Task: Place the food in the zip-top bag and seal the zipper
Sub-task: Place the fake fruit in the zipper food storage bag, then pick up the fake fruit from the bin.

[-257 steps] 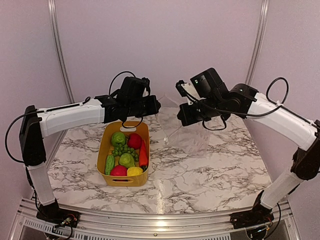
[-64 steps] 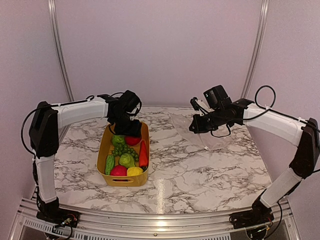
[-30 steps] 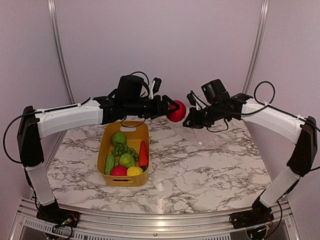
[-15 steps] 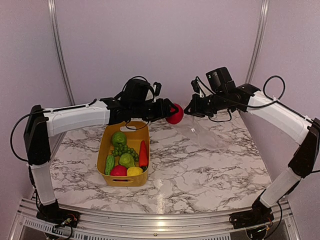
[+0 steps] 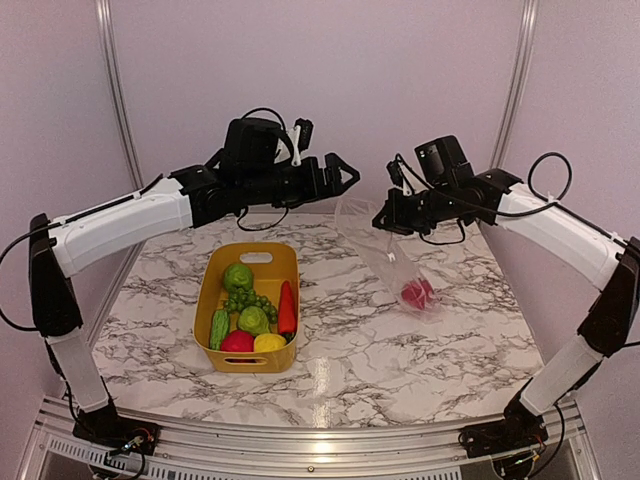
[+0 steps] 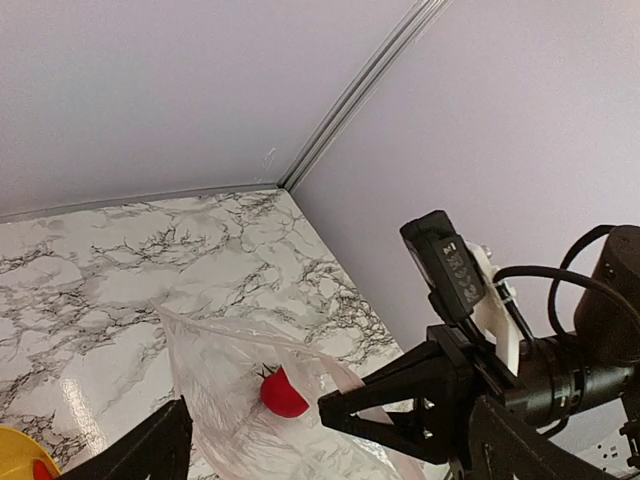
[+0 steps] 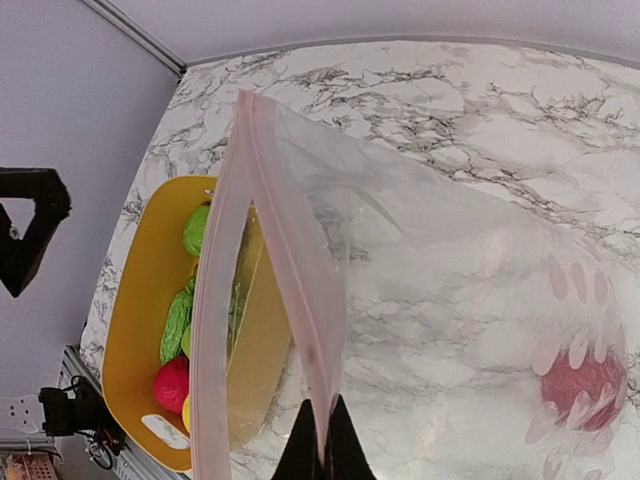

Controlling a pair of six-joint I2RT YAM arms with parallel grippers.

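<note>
Two arms are raised off the table [image 5: 400,350]. L gripper [image 5: 343,178] has its jaws spread wide w/ nothing btwn them, held high, tips aimed toward R gripper [image 5: 385,222] w/ a gap btwn the two. R gripper is pinched tight on one lip of the zip-top bag [image 5: 380,255], right at the zipper [image 7: 283,245]. The bag hangs from that pinch, slanting down & away from the fingers to the marble. Its mouth gapes open on the side facing L gripper; the other lip sags free, not held.

One red apple [image 5: 417,293] sits inside at the bag's low end, well below R gripper & farthest from its fingertips, where the bag bottom rests on the table.

Rest of the food is in the yellow tub [image 5: 206,300], below L gripper & back toward its arm, well apart from R gripper:
- green pepper [image 5: 237,277] at the far end
- grapes [image 5: 250,300] in the middle
- carrot [image 5: 287,308] along the side nearer the bag
- cucumber [image 5: 219,328] on the opposite side
- 2nd red apple [image 5: 237,342] & lemon [image 5: 269,343] at the near end

Zipper is unsealed along the length seen from R wrist.
</note>
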